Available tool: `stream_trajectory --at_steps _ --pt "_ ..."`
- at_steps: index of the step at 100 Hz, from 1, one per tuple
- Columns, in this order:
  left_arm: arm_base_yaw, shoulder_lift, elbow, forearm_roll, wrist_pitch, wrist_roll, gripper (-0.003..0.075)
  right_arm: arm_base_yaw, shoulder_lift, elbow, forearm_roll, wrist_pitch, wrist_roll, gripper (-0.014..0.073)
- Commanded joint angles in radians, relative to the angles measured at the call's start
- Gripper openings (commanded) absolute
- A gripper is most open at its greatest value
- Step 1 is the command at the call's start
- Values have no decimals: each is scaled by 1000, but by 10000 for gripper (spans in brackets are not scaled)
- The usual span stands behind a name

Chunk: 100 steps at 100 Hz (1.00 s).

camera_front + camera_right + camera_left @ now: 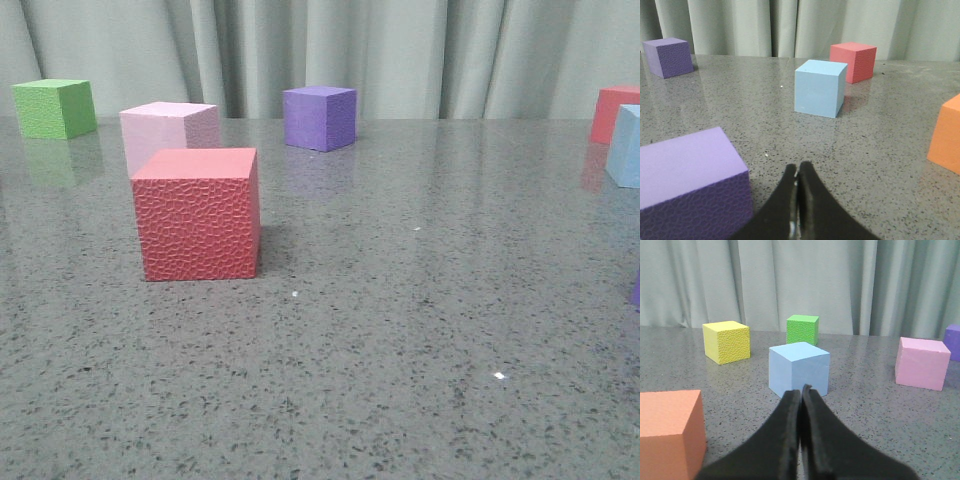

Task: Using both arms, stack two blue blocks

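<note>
Grey speckled desk [400, 330] carries two blue blocks [799, 368] [820, 87], each just ahead of one closed, empty gripper: left gripper [801, 392], right gripper [797, 172].

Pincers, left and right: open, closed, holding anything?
Left pincer: closed, empty, facing a blue block.
Right pincer: closed, empty, facing the other blue block.

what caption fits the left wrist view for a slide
Closed left gripper faces a blue block on the table.
</note>
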Motion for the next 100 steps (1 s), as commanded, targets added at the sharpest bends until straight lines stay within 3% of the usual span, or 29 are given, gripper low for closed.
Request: stream_trajectory --at_steps 1,74,100 --pt "1 -33 41 -9 -83 1 -19 -6 -26 -17 -8 -86 -6 -122" --pt "1 -33 41 -9 -88 1 -19 -6 -26 -17 -8 -87 -6 -122" --pt "1 -31 9 -9 -134 1 -19 -6 -26 -33 -7 -222 -6 -122"
